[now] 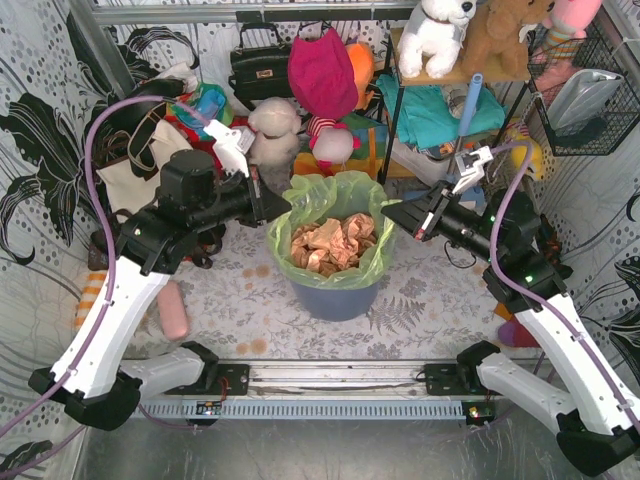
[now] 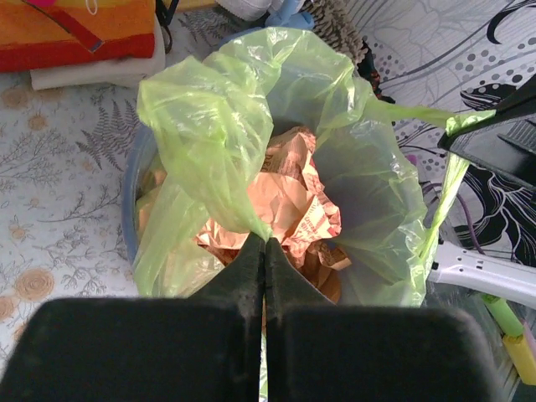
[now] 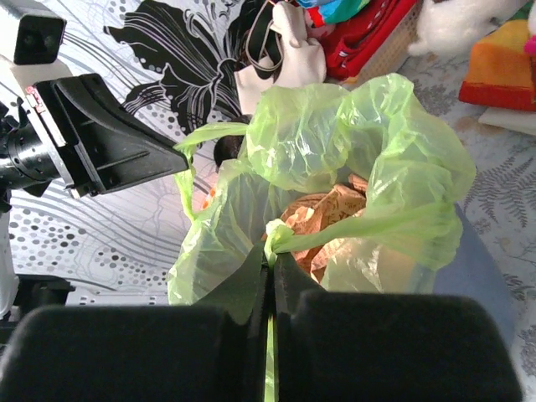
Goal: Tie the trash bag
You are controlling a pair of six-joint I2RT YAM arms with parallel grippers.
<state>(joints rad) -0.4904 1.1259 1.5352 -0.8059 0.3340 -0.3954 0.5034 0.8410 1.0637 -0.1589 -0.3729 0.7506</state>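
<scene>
The light-green trash bag (image 1: 330,205) lines a blue-grey bin (image 1: 335,298) in the middle of the table, with crumpled tan paper (image 1: 332,243) inside. My left gripper (image 1: 281,207) is shut on the bag's left rim; in the left wrist view the pinched film (image 2: 219,151) rises from the closed tips (image 2: 265,243). My right gripper (image 1: 388,212) is shut on the right rim; in the right wrist view a bunched strip of the bag (image 3: 368,224) runs from the tips (image 3: 271,248).
A cream tote bag with dark straps (image 1: 140,165) lies at the back left. Plush toys (image 1: 275,130), a black handbag (image 1: 258,68) and a shelf (image 1: 440,110) crowd the back. A pink object (image 1: 175,310) lies on the table at the left.
</scene>
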